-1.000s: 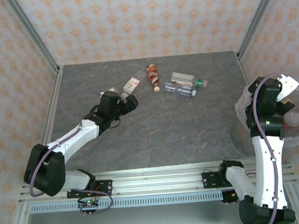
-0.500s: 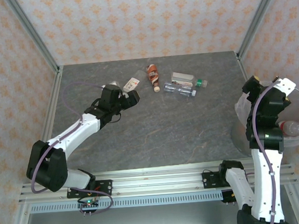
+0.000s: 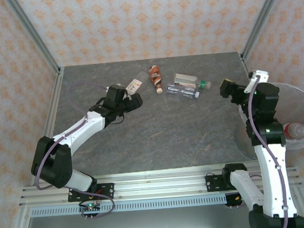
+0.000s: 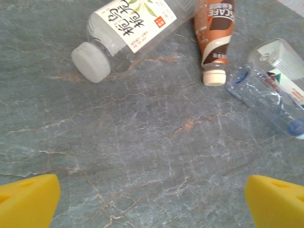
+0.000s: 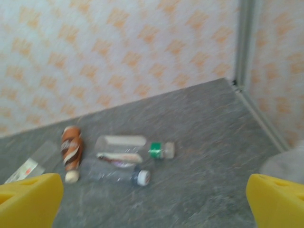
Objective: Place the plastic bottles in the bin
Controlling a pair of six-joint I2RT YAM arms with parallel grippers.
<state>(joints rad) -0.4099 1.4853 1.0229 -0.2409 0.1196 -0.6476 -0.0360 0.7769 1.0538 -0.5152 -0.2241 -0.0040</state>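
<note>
1. From above: the white-label bottle [image 3: 134, 85], brown coffee bottle [image 3: 155, 78], green-capped bottle [image 3: 188, 80] and blue-capped bottle [image 3: 182, 91] lie at the table's far side. A red-capped bottle [image 3: 296, 130] is in the bin [image 3: 302, 89]. The left gripper [image 3: 133, 101] and right gripper [image 3: 226, 87] both have their jaws apart.
2. Left wrist: thin clear plastic, probably light, dentable and prone to rolling. I'd grip across the labelled middle.
3. Right wrist: blurred. Smooth round bottles lie on stone-patterned tabletop.

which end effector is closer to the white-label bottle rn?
Left. The left end effector hangs open just on the near side of the white-label bottle, not touching it. The right end effector is open well off to the bottle's right, beside the bin.
</note>
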